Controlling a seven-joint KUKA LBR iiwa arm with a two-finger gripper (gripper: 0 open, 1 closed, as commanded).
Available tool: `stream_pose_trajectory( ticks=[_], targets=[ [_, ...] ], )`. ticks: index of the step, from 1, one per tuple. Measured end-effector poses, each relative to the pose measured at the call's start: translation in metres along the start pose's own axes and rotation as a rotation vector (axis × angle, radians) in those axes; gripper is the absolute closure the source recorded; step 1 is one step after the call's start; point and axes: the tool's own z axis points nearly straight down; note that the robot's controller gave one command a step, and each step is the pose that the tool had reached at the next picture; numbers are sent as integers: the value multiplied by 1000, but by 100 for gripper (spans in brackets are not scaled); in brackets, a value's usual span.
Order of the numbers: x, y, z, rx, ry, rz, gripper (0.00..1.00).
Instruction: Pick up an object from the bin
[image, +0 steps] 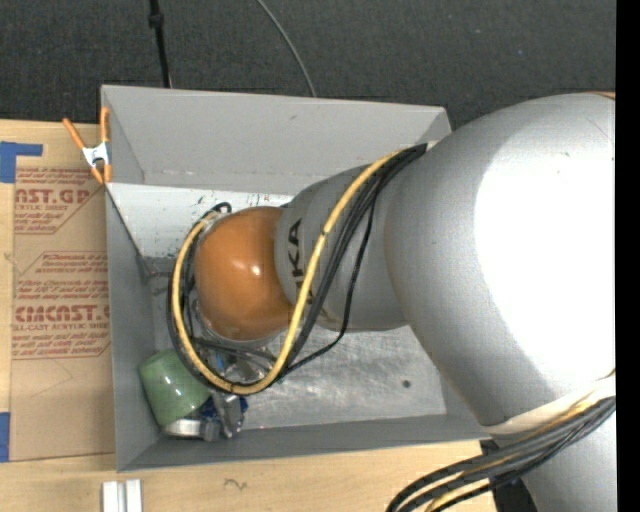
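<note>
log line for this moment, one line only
gripper: low in bin, lower-left corner | nearest: pale green cup, just left of gripper | grasp: cannot tell

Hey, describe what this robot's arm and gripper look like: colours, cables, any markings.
The arm is made of thick, rounded silver-grey links, one with black lettering. A glossy orange dome cover caps the wrist. Yellow and black cables run along the arm and loop around the cover. The gripper below it is dark metal.

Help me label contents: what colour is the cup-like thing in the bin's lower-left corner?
The cup-like thing is pale green; camera view shows it best.
</note>
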Motion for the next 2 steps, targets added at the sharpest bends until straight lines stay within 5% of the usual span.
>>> stream_pose_trajectory(
  ticks=[1, 2],
  targets=[
    [25, -103, 12, -9, -10, -94, 0],
    [23, -99, 11, -11, -11, -98, 100]
  ],
)
